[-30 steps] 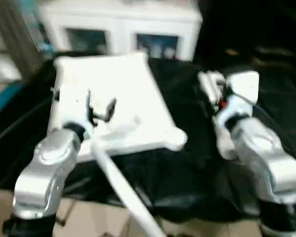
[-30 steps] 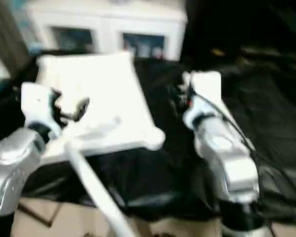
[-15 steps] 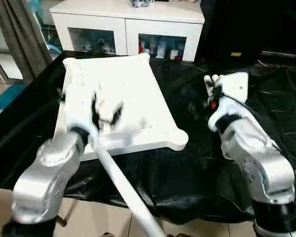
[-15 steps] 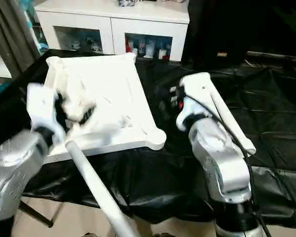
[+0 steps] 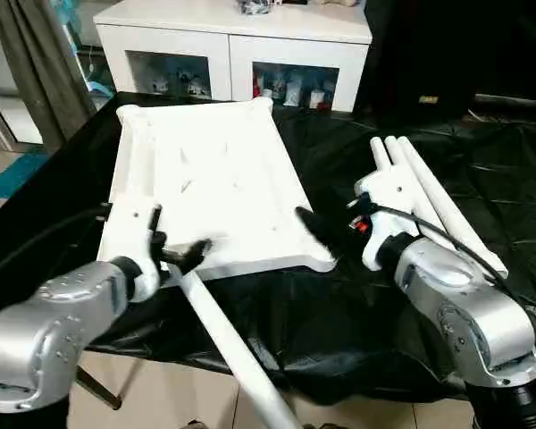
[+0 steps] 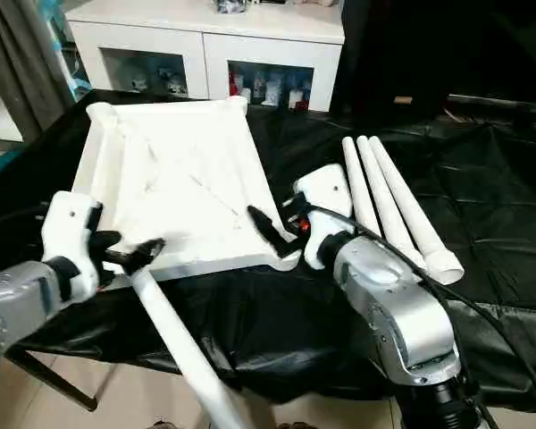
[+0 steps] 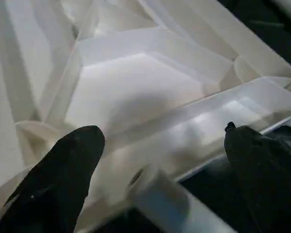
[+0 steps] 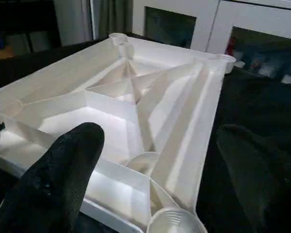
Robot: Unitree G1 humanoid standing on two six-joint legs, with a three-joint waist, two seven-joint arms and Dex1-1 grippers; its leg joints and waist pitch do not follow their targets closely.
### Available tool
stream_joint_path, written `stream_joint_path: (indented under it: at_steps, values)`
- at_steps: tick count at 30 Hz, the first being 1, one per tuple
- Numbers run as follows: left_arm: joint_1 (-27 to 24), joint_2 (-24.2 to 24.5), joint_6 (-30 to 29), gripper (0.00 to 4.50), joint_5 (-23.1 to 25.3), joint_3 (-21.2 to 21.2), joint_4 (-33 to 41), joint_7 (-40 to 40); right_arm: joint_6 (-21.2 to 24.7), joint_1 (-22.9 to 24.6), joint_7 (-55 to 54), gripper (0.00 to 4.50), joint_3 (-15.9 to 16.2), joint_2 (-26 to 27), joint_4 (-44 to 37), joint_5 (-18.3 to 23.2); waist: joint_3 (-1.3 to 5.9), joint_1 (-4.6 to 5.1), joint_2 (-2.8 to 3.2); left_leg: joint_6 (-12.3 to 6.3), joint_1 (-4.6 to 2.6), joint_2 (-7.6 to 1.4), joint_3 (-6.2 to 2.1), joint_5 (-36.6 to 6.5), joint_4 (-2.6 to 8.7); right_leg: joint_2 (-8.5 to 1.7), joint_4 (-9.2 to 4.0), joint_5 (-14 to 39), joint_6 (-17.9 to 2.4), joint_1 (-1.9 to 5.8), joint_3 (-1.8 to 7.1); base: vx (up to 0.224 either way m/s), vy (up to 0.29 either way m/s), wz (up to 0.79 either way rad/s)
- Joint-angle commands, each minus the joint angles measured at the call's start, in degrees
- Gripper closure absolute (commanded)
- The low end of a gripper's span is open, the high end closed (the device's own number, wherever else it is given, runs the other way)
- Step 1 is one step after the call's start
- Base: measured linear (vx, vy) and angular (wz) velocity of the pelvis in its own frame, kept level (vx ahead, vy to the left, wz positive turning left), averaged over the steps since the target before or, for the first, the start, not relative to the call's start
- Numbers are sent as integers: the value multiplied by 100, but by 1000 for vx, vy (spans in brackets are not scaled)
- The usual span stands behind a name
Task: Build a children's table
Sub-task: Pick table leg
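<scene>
Bench (image 5: 357,331) draped in black cloth. Table top (image 5: 205,179) laid ribs-up, exposing corner sockets for leg fitting. Three legs (image 6: 389,201) parked parallel beside it. Fourth leg (image 5: 228,344) slanting off near edge at a near corner socket. Left gripper (image 5: 174,252) jaws wide, straddling that leg's upper end. Right gripper (image 6: 272,228) jaws wide, empty, at adjacent corner.
</scene>
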State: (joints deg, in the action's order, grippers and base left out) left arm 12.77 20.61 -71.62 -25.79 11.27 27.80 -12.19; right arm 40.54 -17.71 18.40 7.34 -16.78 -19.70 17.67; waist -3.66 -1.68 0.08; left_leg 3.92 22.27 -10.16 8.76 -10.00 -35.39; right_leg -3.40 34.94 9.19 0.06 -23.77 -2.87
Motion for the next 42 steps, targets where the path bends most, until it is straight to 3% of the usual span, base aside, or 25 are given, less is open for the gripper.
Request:
stream_joint_path:
  at_steps: [1,11,20,28,31,34,37,38,39,42]
  values:
    - [134,-100,-344,0,-192,220,99,-14,122,13,44,28,61,-62,-119,55,311,24,40,114,-116,-101,-71,-2049,428,-269,-616,3195,-62,127,155,0,0,0]
    - [187,-70,-2024,0,-649,426,347,-346,556,105,188,28,24,-62,-282,263,327,15,45,110,-81,-120,-73,-1830,446,-268,-543,2705,-253,171,174,0,0,0]
    - [71,111,-2088,0,-847,500,108,-209,654,104,193,28,44,-65,-321,265,284,30,42,132,-124,-85,-94,-2192,436,-269,-673,3499,31,103,127,0,0,0]
    - [60,27,-2088,0,-864,415,186,-134,757,100,195,28,28,-47,-368,276,280,42,53,130,-108,-100,-111,-2237,463,-272,-677,3384,26,107,128,0,0,0]
    - [202,48,-2088,0,-861,494,195,-153,902,102,292,28,-35,31,-433,513,282,35,56,126,-109,-103,-115,-2234,466,-276,-668,3323,4,109,132,0,0,0]
    - [255,50,-2088,0,-892,574,189,-207,1181,114,447,28,-114,107,-496,872,285,39,64,108,-99,-95,-118,-2203,463,-278,-668,3308,9,121,131,0,0,0]
    - [331,93,-2088,0,-931,678,124,-278,1920,131,765,13,-139,85,-537,1454,296,25,72,123,-91,-111,-128,-2111,476,-281,-641,3131,-47,138,141,0,0,0]
    - [331,93,-2088,0,-931,678,124,-278,1920,131,765,13,-139,85,-537,1454,297,22,72,119,-86,-109,-131,-2082,479,-278,-633,3084,-62,147,144,0,0,0]
    - [373,139,-2088,0,-905,698,98,-303,2256,144,877,13,-117,68,-518,1647,296,12,78,127,-84,-121,-130,-2063,487,-287,-631,3024,-100,146,149,0,0,0]
    - [462,204,-2029,0,-844,732,54,-331,2663,137,986,13,-54,120,-444,1870,308,-8,90,120,-89,-122,-129,-1943,495,-286,-612,2804,-202,168,155,0,0,0]
